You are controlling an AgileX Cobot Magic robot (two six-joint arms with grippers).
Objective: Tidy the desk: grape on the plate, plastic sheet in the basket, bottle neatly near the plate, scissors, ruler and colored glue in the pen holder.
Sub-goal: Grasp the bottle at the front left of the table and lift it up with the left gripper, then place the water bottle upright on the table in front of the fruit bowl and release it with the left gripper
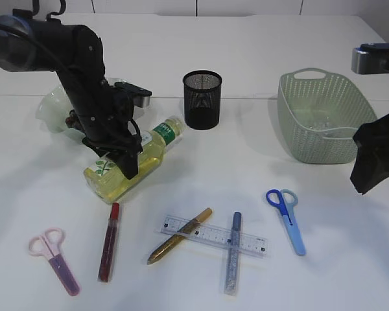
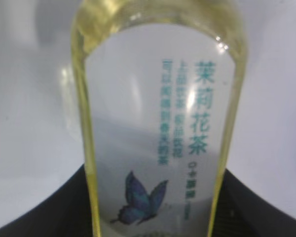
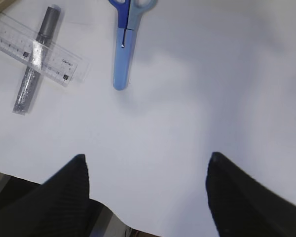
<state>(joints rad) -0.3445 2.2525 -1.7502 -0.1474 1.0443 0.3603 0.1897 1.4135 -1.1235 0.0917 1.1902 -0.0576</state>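
Straddling the clear plastic bottle of yellow tea lying on the white counter, the left tool apparently pinches its slippery, liquid-heavy body; mid-body suits.

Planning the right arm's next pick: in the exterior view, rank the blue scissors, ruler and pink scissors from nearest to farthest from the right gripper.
1. Blue scissors, just left of the right gripper.
2. Ruler, front centre.
3. Pink scissors, far front-left.
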